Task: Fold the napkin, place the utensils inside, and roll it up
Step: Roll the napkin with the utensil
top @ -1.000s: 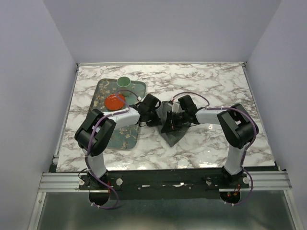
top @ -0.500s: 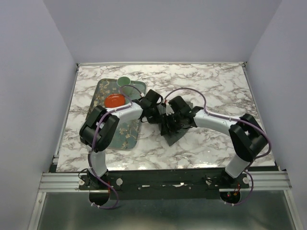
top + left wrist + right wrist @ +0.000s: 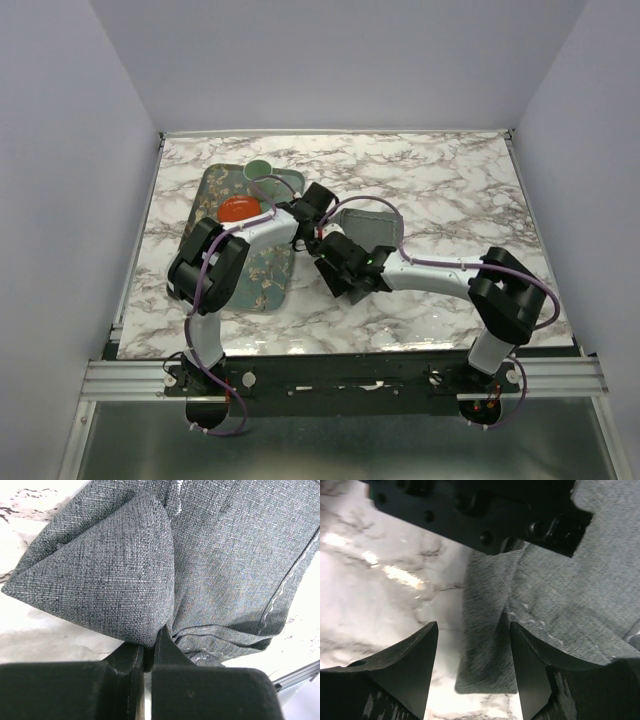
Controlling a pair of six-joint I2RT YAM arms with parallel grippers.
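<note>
My left gripper (image 3: 151, 649) is clamped on a folded corner of the grey napkin (image 3: 220, 570). The napkin lies bunched near the table's centre, with the floral tray (image 3: 262, 285) at its 9 o'clock. My right gripper (image 3: 473, 645) hangs released, jaws apart over the cloth's hem near its 7 o'clock corner. I judge the fold is the step in hand. I'd go in low on that free hem, pinch a single layer, and draw it taut against the left hold before laying it flat. I can't see the utensils.
</note>
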